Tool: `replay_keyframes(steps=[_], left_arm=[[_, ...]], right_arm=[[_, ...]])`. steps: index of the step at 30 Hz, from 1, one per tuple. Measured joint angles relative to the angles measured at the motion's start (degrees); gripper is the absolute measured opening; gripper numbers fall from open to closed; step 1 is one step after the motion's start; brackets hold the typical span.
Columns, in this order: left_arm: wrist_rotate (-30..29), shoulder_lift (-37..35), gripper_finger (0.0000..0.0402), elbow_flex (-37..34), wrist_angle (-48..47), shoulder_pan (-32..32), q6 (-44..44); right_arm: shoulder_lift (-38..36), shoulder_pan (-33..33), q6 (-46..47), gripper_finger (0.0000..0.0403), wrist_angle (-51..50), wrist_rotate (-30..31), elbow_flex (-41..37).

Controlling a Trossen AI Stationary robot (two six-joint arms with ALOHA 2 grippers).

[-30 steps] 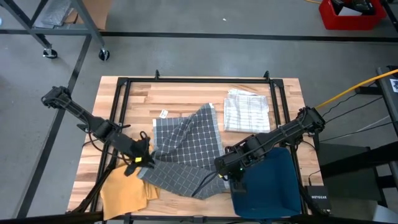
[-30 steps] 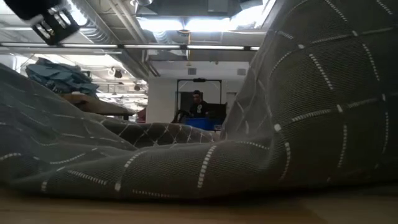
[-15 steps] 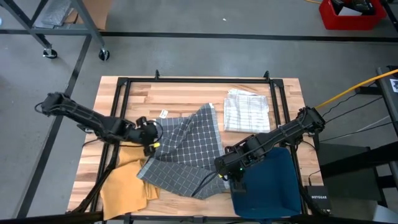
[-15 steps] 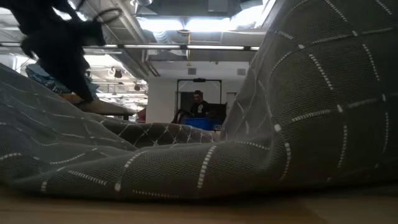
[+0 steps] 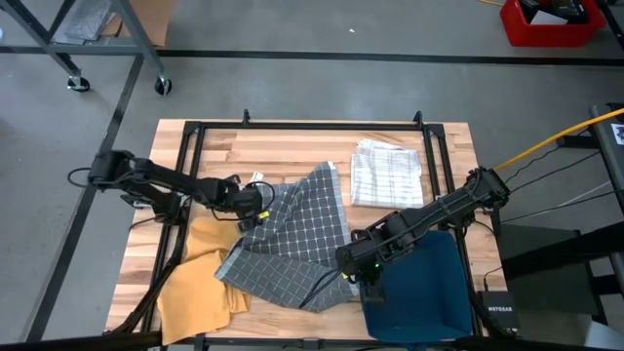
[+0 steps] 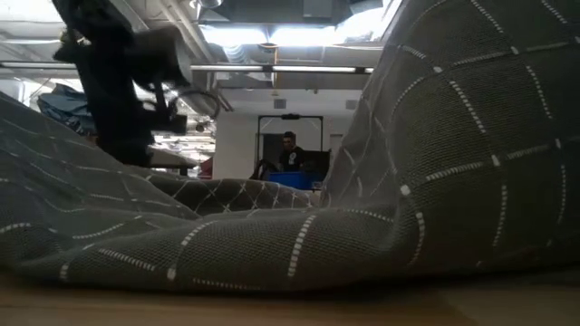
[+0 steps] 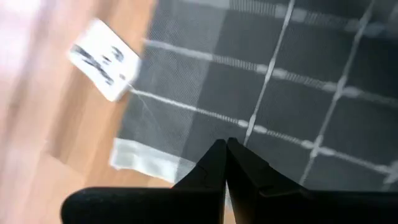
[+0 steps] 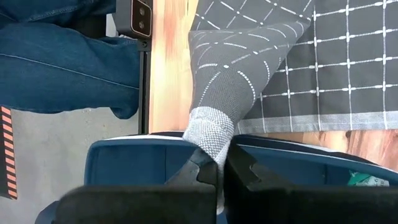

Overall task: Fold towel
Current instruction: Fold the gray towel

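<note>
The grey towel (image 5: 297, 229) with a white grid lies rumpled in the middle of the table and fills the low view (image 6: 362, 226). My left gripper (image 5: 255, 202) is shut. It hovers low over the towel's left edge (image 7: 186, 118), close to the far-left corner with the white tag (image 7: 104, 59). My right gripper (image 5: 351, 265) is shut on the towel's near-right corner, at the towel's near-right side. The rest of the towel rests on the wood. My left gripper (image 7: 225, 146) has its shut fingertips right above the towel near its pale hem; I cannot tell whether they touch it. My right gripper (image 8: 221, 163) pinches the towel's pale hemmed corner (image 8: 210, 132) between its two fingers, coming slanting from the table's right. The corner is raised off the table and the cloth slopes down from it to the wood.
A yellow cloth (image 5: 195, 292) lies at the near-left, partly under the towel. A folded white checked towel (image 5: 385, 174) sits at the far right. A blue bin (image 5: 419, 292) stands at the near-right by my right gripper. A black frame (image 5: 190, 156) edges the table.
My left gripper has travelled from the towel's near-left part toward the table's far edge and right, to the towel's left edge by the tag, its slightly open fingers closing on the way. The towel has kept its shape.
</note>
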Motion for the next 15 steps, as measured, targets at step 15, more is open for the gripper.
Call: replay_keyframes(steps=[15], left_arm=[[-2.7, 7.9, 0.0001, 0.1, 14.0, 15.0, 3.1]], right_arm=[[0.0, 0.0, 0.0, 0.0005, 3.6, -5.2, 0.0]])
